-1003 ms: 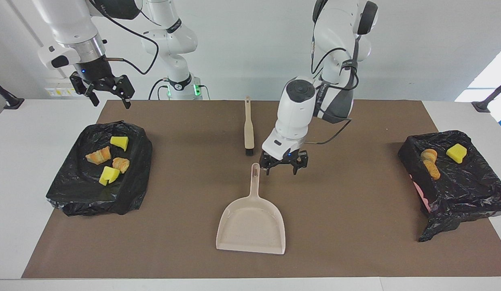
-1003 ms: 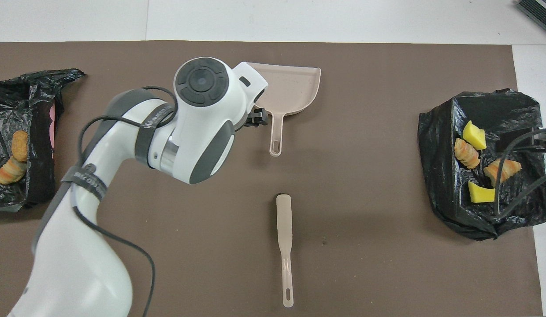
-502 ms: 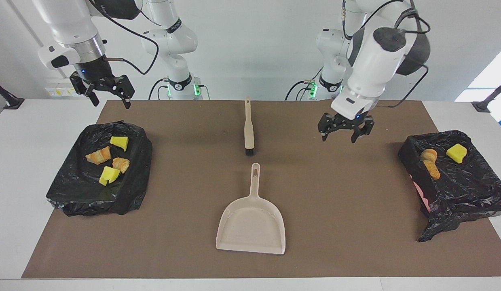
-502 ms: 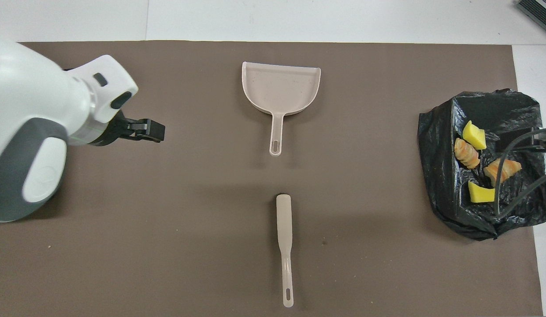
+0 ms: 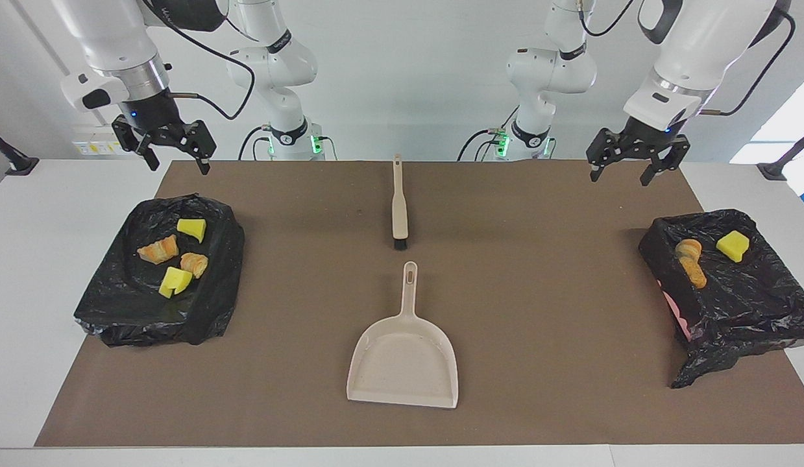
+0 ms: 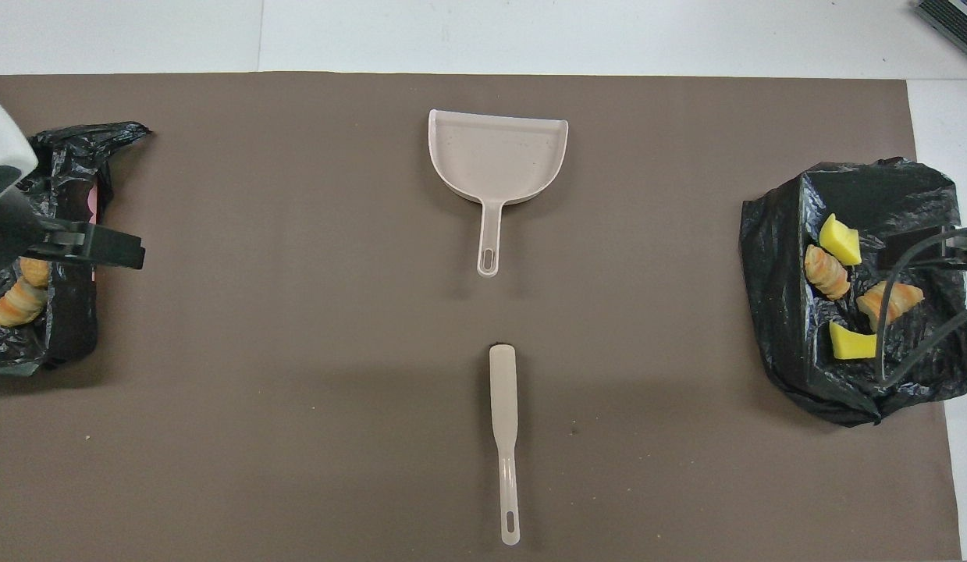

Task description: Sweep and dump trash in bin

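Observation:
Trash lies in two bins lined with black bags. The bin (image 5: 213, 305) (image 6: 787, 343) at the right arm's end holds yellow chunks (image 5: 191, 228) (image 6: 840, 239) and orange lumps (image 5: 158, 250) (image 6: 889, 300). The bin (image 5: 752, 305) (image 6: 69, 156) at the left arm's end holds a yellow chunk (image 5: 732, 245) and orange lumps (image 5: 690, 259) (image 6: 19, 300). My left gripper (image 5: 625, 172) (image 6: 101, 250) hangs open and empty, high over the mat beside that bin. My right gripper (image 5: 178, 162) waits open and empty above the other bin's robot-side edge.
A beige dustpan (image 5: 405, 363) (image 6: 499, 152) lies flat mid-mat, its handle pointing toward the robots. A beige hand brush (image 5: 399, 207) (image 6: 503, 406) lies in line with it, nearer to the robots, with its bristles toward the dustpan handle. A brown mat (image 5: 538, 324) covers the white table.
My left arm has lifted away from beside the dustpan handle and swung up toward its own end of the table. The right arm, dustpan and brush have not moved.

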Available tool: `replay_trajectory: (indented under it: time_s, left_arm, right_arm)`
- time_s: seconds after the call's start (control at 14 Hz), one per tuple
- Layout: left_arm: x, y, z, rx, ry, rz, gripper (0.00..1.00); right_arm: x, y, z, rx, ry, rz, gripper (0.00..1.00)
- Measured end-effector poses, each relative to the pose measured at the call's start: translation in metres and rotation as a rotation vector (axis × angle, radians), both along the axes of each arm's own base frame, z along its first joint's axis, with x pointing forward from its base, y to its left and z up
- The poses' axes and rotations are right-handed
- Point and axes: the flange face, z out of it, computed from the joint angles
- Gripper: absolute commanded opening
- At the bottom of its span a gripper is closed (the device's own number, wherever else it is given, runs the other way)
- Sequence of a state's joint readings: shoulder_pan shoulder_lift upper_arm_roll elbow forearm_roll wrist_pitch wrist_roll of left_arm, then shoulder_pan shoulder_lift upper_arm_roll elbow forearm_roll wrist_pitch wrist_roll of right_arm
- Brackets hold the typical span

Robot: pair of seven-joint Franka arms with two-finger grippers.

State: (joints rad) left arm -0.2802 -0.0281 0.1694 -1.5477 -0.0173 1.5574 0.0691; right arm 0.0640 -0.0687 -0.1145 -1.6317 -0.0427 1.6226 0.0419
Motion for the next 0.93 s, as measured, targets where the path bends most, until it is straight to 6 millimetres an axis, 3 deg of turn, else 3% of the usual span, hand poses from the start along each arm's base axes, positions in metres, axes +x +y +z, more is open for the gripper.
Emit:
replay_trajectory:
  time_s: [0.29,0.93]
  left_arm:
    - [-0.006,0.019,0.026,0.002,-0.003,-0.029,1.00]
    - [-0.010,0.020,0.024,0.002,0.010,-0.051,1.00]
  right_arm:
    - [0.000,0.000,0.000,0.000,0.000,0.000,1.00]
    - [0.000,0.000,0.000,0.000,0.000,0.000,1.00]
